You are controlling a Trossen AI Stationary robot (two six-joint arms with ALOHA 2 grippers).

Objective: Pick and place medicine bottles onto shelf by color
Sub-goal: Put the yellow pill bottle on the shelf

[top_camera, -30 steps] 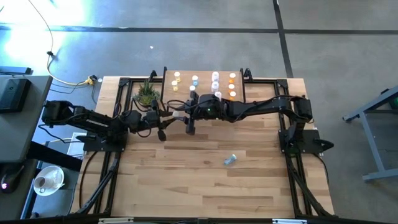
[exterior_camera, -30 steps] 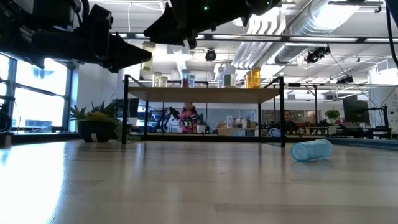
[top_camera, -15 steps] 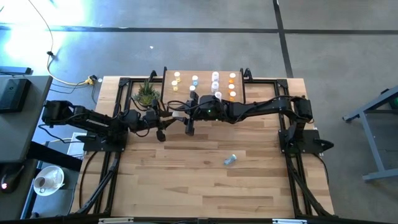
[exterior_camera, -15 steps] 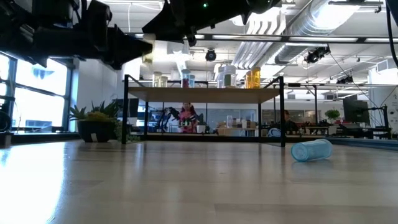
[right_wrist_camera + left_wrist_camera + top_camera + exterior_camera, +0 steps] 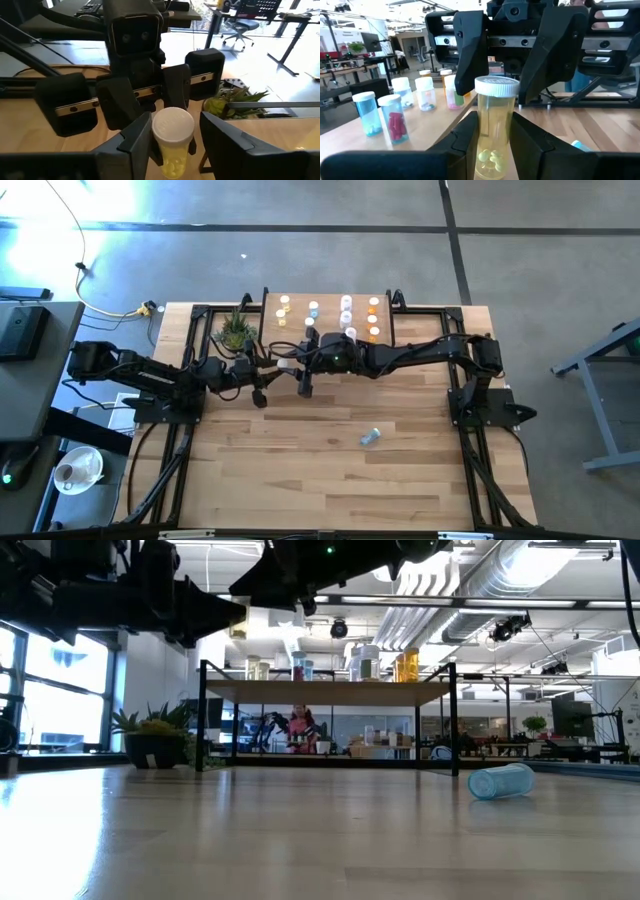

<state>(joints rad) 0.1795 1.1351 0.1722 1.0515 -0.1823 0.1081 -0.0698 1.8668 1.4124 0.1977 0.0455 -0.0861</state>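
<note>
My left gripper [image 5: 492, 147] is shut on a yellow medicine bottle [image 5: 494, 125] with a white cap, held up in the air in front of the shelf [image 5: 290, 320]. My right gripper [image 5: 172, 142] faces it from the table's right. It is open, with one finger on each side of the bottle's cap [image 5: 172, 125]. I cannot tell whether they touch it. Several capped bottles stand on the shelf top [image 5: 345, 315]. A blue bottle [image 5: 370, 437] lies on its side on the table. My left gripper pinches the yellow bottle's lower body [image 5: 492, 155] between its two fingers. The fingers come level from the table's left. The bottle stands upright in the hold, cap up, lifted clear of the table.
A small potted plant [image 5: 235, 330] stands left of the shelf. Bottles with blue, red and pale contents [image 5: 392, 120] stand close behind the grippers. The near half of the table [image 5: 330, 490] is open wood around the fallen blue bottle [image 5: 500, 781].
</note>
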